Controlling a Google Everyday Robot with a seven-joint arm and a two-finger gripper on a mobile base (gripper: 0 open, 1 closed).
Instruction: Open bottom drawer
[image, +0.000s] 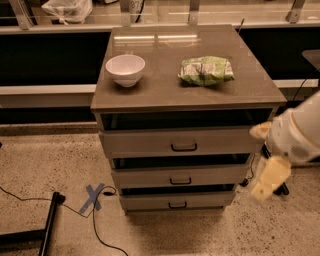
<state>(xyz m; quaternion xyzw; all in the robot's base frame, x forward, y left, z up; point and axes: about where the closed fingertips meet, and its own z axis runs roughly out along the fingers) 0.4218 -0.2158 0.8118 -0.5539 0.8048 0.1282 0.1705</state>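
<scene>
The bottom drawer (150, 202) is the lowest of three grey drawer fronts in the cabinet (150, 95), and its small dark bar handle (177, 205) sits at mid-front. Above it are the middle drawer (145, 177) and the taller top drawer (140, 142). All three fronts stand roughly level with each other, with dark gaps above them. My gripper (268, 180) is a pale, blurred shape at the end of the white arm (300, 135). It hangs to the right of the cabinet at about middle-drawer height, clear of every handle.
A white bowl (125, 69) and a green snack bag (206, 70) lie on the cabinet top. A blue tape cross (93, 196), a thin cable and a black stand leg (48, 225) are on the speckled floor to the left. A long counter runs behind.
</scene>
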